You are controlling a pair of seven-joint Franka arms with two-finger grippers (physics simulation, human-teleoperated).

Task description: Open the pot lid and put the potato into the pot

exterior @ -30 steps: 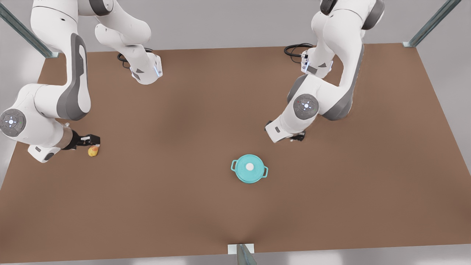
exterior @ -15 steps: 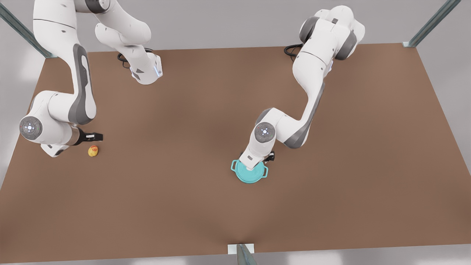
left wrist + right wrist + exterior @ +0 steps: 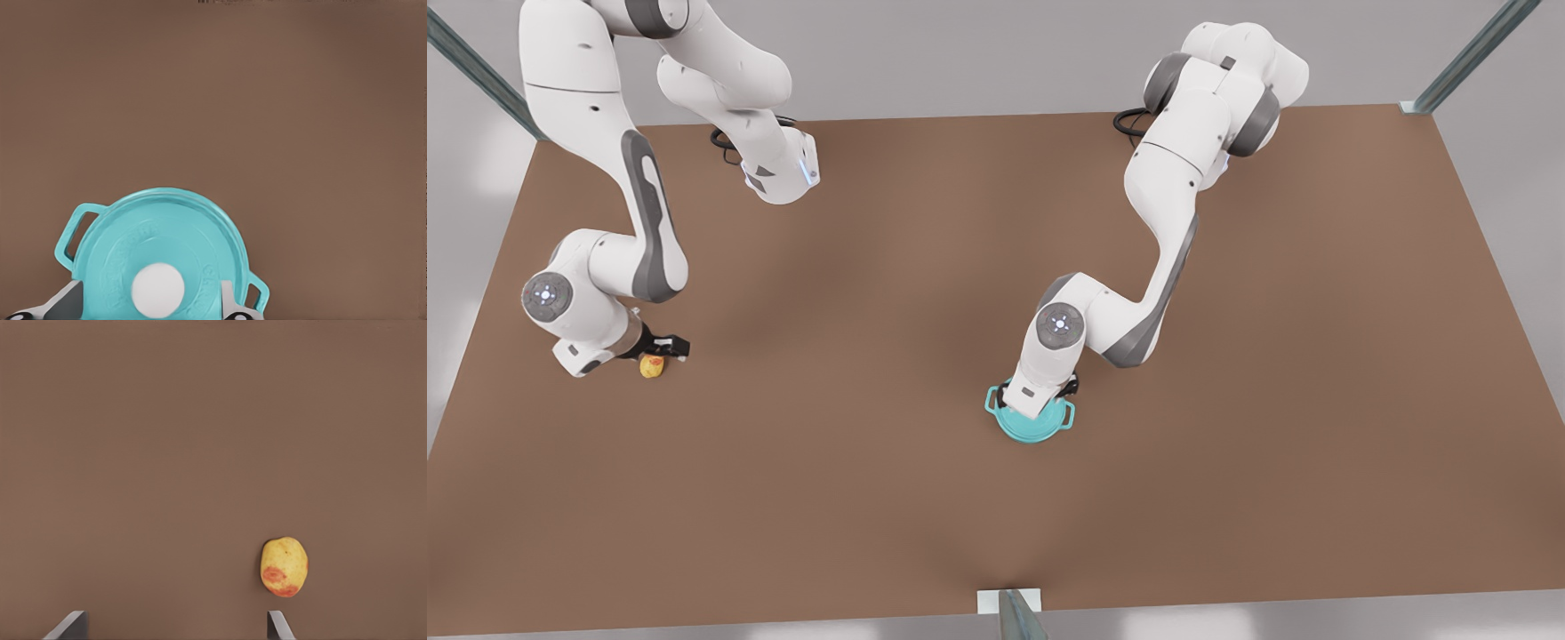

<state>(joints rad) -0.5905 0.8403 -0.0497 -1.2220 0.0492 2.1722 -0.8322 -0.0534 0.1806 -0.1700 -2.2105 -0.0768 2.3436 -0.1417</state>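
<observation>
Left end effector (image 3: 1040, 402) directly over the flat round teal pot lid (image 3: 163, 257), parked above the small round teal pot with two side handles (image 3: 1035, 423) near the middle of the brown bench (image 3: 925, 498). In the left wrist view, fingers (image 3: 227, 298) spread wide either side of the lid's small white knob (image 3: 157, 290), nothing gripped. Centred like that presumably to close on the knob, the one narrow feature on a disc otherwise too wide to pinch. Can't tell whether the pads are at knob height.

Lid seated flush, pot closed. Lid-off step not yet done.

Right end effector (image 3: 660, 348) at the front view's left, low over the tiny yellow potato with an orange-red patch (image 3: 284, 566). Potato lying loose on the bench, well apart from the pot. In the right wrist view, finger tips (image 3: 279, 625) wide apart and empty, potato just beside one tip rather than midway between the two. Judged a pre-grasp, not quite lined up; a small sideways correction probably needed before closing, otherwise risk of one finger nudging the potato and rolling it.

Both arms staged at once, likely so the lid lift and the potato pickup run in parallel.

Main risks: pads slipping off the smooth rounded knob, or the pot dragged along if the lid sticks.
</observation>
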